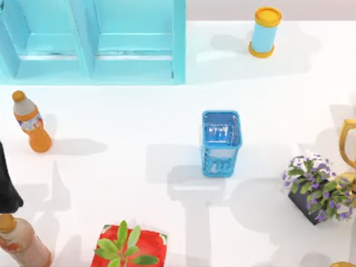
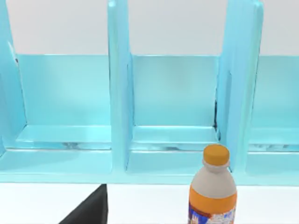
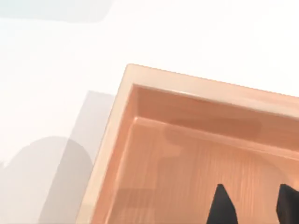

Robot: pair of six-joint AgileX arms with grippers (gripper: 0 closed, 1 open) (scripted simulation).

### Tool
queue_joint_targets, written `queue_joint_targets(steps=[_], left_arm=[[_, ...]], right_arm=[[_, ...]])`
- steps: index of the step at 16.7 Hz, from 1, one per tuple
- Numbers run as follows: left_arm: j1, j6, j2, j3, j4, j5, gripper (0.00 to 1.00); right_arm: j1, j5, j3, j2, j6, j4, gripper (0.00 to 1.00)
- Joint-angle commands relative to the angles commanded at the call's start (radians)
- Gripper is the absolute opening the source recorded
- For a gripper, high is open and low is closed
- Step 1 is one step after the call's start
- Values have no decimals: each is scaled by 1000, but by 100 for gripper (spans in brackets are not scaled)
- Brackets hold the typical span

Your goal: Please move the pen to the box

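Smooth pale wood box (image 3: 196,158), glossy turquoise plastic shelf (image 1: 94,39).

R gripper (image 3: 254,205) w/ fingers apart, pointing down; L arm (image 1: 8,186) at table's left edge.

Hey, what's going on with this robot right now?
The right gripper hangs just above a wooden box, its jaws apart with only the box floor visible between them. That fits the release end of carrying the pen to the box, though I can't confirm the pen is inside. The left arm sits parked at the table's left edge, near the orange bottle.
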Motion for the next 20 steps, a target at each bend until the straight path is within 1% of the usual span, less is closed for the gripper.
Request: queue_joint_targets(steps=[5, 18, 19, 20], left_arm=[[0, 0, 0, 0, 0, 0, 100], [0, 0, 0, 0, 0, 0, 100], [0, 0, 0, 0, 0, 0, 100], [0, 0, 0, 0, 0, 0, 100]], right_arm=[[9, -5, -7, 8, -4, -1, 0], [9, -5, -7, 8, -4, -1, 98], [9, -5, -7, 8, -4, -1, 100], [9, -5, -7, 8, -4, -1, 100]])
